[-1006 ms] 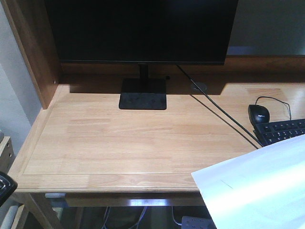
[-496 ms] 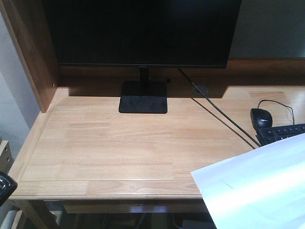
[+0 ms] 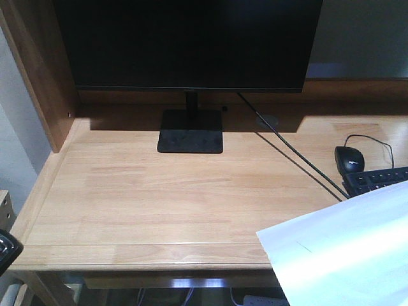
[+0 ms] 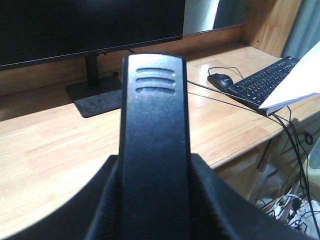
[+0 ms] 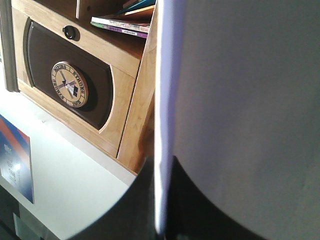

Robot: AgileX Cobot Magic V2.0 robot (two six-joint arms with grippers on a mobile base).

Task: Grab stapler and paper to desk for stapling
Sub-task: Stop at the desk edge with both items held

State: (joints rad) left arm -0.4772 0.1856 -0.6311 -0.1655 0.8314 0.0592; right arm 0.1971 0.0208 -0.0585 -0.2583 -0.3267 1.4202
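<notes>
The paper [image 3: 344,248], a single white sheet, hung at the near right corner of the bench [image 3: 159,191], pinched in my right claw [image 5: 162,180]. The right wrist view showed the sheet edge-on, with a dark finger pressed against each face and no gap to either. In the front view the sheet reached out past the bench's near edge and covered the near end of the keyboard [image 3: 382,178]. I could not tell whether it touched anything below.

The stapler [image 4: 152,140], also only one, sat in my left claw [image 4: 152,172]. Its black top with three ridges stood up between the two fingers, which were closed tight against its sides. I held it at the near side of the bench, pointing toward the far side.

On the bench I counted one monitor [image 3: 191,44] on one flat stand [image 3: 190,131] at the far side. One black mouse [image 3: 349,158] lay at the far right, just beyond the one keyboard. One dark cable [image 3: 293,156] ran slantwise from the monitor toward the keyboard.
</notes>
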